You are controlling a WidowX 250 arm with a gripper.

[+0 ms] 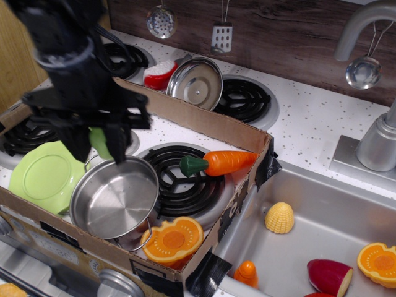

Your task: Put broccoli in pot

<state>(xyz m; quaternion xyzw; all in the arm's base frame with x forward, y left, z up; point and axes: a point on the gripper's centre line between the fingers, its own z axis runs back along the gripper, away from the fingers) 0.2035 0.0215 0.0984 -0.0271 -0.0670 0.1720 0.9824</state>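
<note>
The broccoli [100, 141] is in the air, held between the two dark fingers [79, 143] of the gripper [98, 143]; only a pale lime-green piece of it shows between them. The fingers are closed on it from both sides, so it hangs and touches nothing below. It is just above the far left rim of the pot [115, 197] — not yet over the middle of the opening, I think. The pot stands open and empty inside the cardboard box [204, 124], its mouth turned up, which makes it easy to drop something in from above.

Beside the pot, on the left, lies the flat green plate [42, 173], partly under the arm. To the right the carrot [218, 163] rests across a burner [180, 179], and an orange slice [174, 238] lies just in front of the pot, near its wire handle. All this stands on the bench [309, 117] with the white speckled top.

In my judgement the carrying step is almost finished — the gripper needs a small move toward the pot's centre before it lets go, or the broccoli may strike the rim and roll onto the plate.
</note>
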